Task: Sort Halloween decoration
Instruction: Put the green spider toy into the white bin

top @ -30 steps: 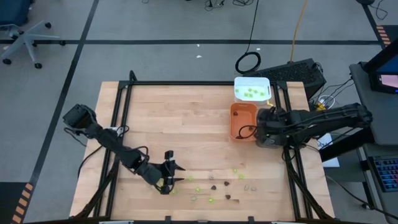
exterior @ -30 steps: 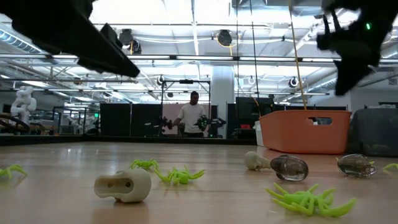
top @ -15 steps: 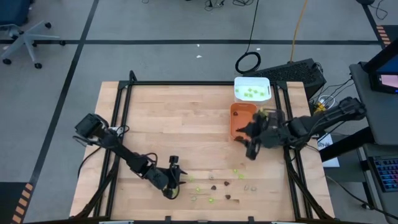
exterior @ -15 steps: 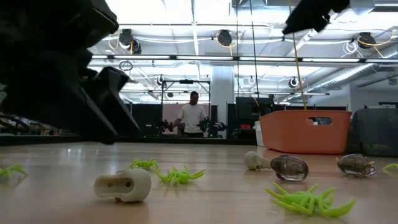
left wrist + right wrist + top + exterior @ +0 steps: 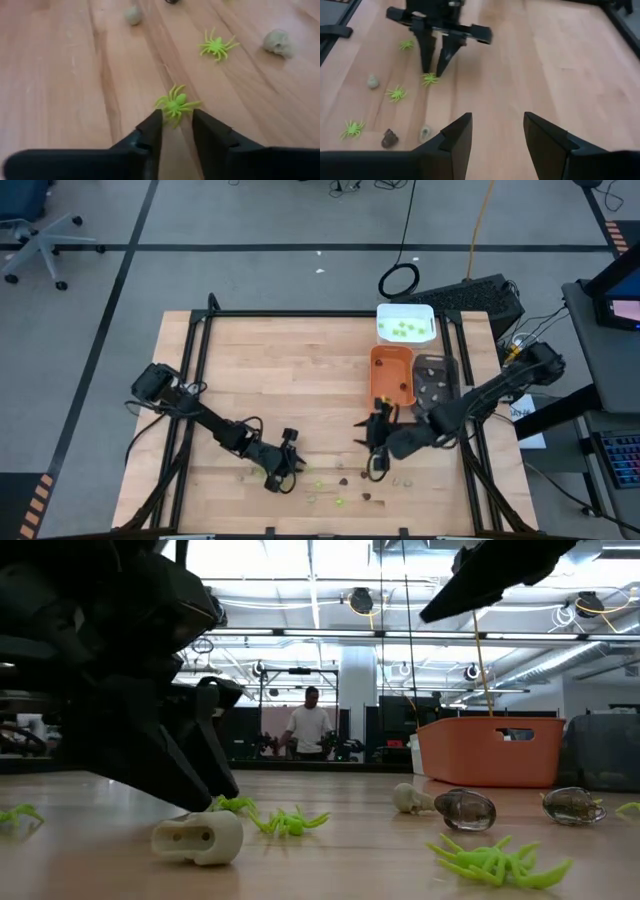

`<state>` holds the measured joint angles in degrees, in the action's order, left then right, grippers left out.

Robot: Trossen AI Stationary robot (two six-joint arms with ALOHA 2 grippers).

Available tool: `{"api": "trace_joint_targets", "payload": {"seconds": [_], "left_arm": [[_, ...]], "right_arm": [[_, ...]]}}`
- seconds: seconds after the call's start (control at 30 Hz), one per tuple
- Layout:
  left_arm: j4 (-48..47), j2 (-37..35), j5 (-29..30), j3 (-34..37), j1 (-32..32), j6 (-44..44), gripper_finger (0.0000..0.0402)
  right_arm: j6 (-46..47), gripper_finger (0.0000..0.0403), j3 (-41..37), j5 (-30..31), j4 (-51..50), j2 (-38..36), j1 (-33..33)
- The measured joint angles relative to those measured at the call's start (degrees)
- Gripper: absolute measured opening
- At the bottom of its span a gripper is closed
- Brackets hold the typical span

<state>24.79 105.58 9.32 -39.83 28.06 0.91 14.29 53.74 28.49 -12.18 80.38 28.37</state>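
A wooden worktop [image 5: 300, 370] is seen from above, with two dark robot arms reaching in from either side. The left tool [image 5: 176, 131] is lowered to the near part of the worktop, its two fingers narrowly parted with a lime-green spider [image 5: 176, 104] lying between the tips; it is not clear whether they have clenched on it yet. A second green spider [image 5: 217, 46] and a pale skull-like piece [image 5: 278, 41] lie farther along the wood. The right tool [image 5: 495, 132] hovers above the middle of the worktop, fingers released and holding nothing. More tiny decorations, green, dark brown and pale, are scattered along the near edge between the two arms. At the far right stand an orange tray [image 5: 391, 374], a white tray [image 5: 405, 324] holding green pieces, and a grey tray [image 5: 436, 376]. A person [image 5: 308, 729] stands in the room beyond.
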Motion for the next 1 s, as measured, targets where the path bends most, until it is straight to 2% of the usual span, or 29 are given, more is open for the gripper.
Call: {"api": "trace_joint_targets", "payload": {"seconds": [0.17, 0.23, 0.5, 0.67, 0.83, 1.0], "left_arm": [[-0.8, 0.0, -4.5, -0.1, -2.4, -0.3, 0.0024], [-0.6, 0.0, -4.7, -0.1, -2.8, -0.3, 0.0007], [3.6, -0.2, -3.0, 0.1, -3.1, -0.6, 0.0000], [7.9, -0.8, -2.9, 0.1, -4.4, 4.7, 0.0000], [10.6, -1.0, -7.4, 0.1, -6.4, 11.0, 0.0000], [11.2, -1.0, -11.4, 0.1, -7.3, 15.4, 0.0000]], "right_arm": [[0.0, 0.0164, 0.0, 0.0, 7.3, 5.5, 1.1], [0.0, 0.0164, 0.0, 0.0, 10.5, 7.3, 1.5], [-2.2, 0.0164, 0.0, -0.1, 24.1, 15.6, 3.2], [-12.6, 0.0164, 0.0, -0.1, 32.7, 22.2, 4.7], [-25.8, 0.0159, 0.0, 0.4, 40.9, 28.3, 4.8], [-31.9, 0.0146, 0.0, 4.8, 45.0, 31.7, 4.7]]}}
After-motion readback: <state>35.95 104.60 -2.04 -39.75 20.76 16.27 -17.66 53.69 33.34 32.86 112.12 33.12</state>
